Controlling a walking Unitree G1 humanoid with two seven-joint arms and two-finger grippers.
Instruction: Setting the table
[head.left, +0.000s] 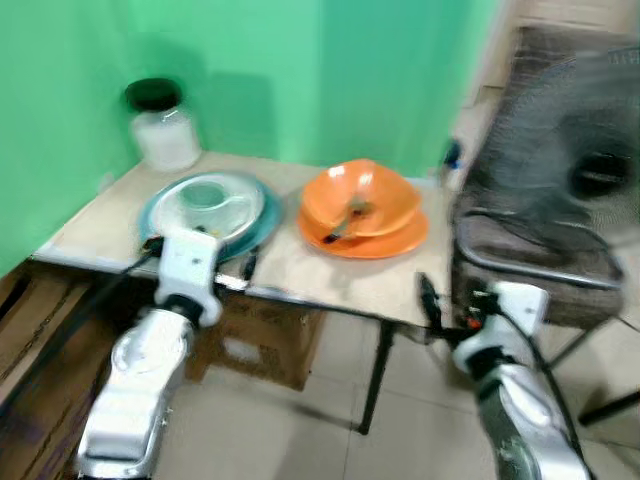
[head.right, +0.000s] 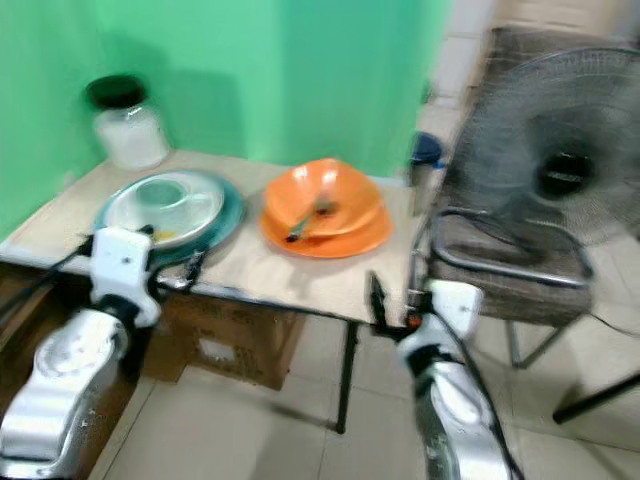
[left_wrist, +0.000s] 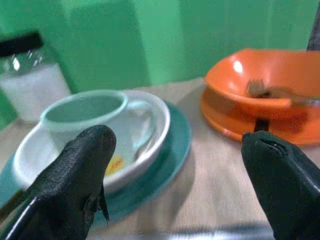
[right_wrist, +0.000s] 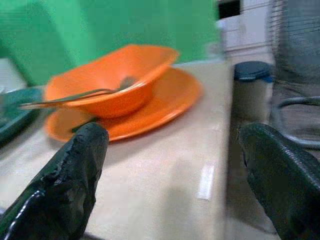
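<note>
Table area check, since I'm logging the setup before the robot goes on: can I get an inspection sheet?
Surface: small beige table against a green wall.
Job's things: orange bowl holding a fork, stacked on an orange plate; pale cup in a white dish on a teal plate.
Clutter: black-lidded jar at the back corner; blue-lidded container at the right edge.
End effectors: left end effector open, facing the teal plate; right end effector open, facing the orange plate.
Cables: black cable along the left arm.
Surroundings: fan, chair, cardboard box under the table.
</note>
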